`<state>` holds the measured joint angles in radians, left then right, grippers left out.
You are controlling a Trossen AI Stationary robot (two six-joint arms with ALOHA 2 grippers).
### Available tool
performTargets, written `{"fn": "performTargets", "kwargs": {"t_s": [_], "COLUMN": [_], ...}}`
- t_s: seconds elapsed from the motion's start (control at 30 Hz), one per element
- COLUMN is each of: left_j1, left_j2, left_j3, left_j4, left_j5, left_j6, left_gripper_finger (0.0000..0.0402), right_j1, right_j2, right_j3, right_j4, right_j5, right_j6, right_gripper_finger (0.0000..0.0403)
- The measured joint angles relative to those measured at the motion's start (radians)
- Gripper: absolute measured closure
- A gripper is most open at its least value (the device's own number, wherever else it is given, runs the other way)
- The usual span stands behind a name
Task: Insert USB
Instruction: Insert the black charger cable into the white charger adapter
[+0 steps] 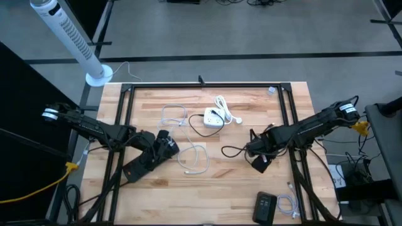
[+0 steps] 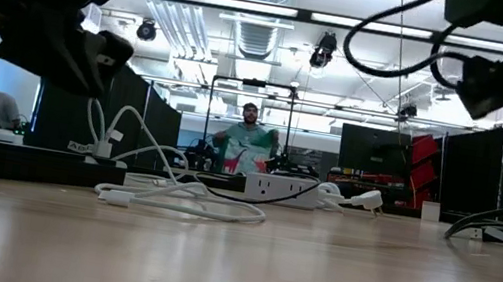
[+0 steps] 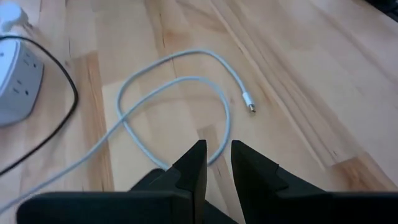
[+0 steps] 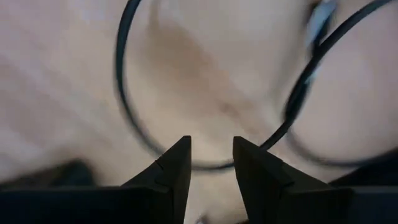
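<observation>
USB cable [image 1: 196, 160], white, lies loose mid-table near power strip [image 1: 213, 118]; not inserted. Low view: strip far off, nothing plugged that I can tell. Left gripper [image 3: 216, 163] narrowly parted, empty, connector [image 3: 248, 103] ahead. Right gripper [image 4: 211, 163] slightly parted over black cable [image 4: 127, 118], probably empty.

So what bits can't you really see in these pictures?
- Black cable, right wrist view: blurred; its plug can't be found.
- White cable plug tip, left wrist view: too small to tell its type.
- Power strip, left wrist view: cut off by the picture's edge.
- Black device, high view: too small to identify.
</observation>
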<state>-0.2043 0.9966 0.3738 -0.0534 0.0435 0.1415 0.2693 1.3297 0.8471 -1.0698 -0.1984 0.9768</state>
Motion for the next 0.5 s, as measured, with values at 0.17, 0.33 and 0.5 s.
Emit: {"fn": "performTargets", "kwargs": {"t_s": [0.17, 0.33, 0.5], "left_j1": [0.0, 0.0, 0.0], "left_j2": [0.0, 0.0, 0.0], "left_j3": [-0.005, -0.006, -0.008], "left_j4": [0.001, 0.002, 0.002], "left_j5": [-0.004, -0.005, -0.007], "left_j6": [-0.057, -0.073, -0.077], "left_gripper_finger": [0.0338, 0.0338, 0.0338], "right_j1": [-0.024, -0.08, -0.14], "right_j2": [0.001, 0.016, 0.016], "right_j3": [0.0, 0.0, 0.0], "right_j4": [0.002, 0.009, 0.021], "right_j5": [0.14, 0.188, 0.213], "right_j6": [0.02, -0.061, -0.187], "right_gripper_finger": [0.0292, 0.0289, 0.0302]}}
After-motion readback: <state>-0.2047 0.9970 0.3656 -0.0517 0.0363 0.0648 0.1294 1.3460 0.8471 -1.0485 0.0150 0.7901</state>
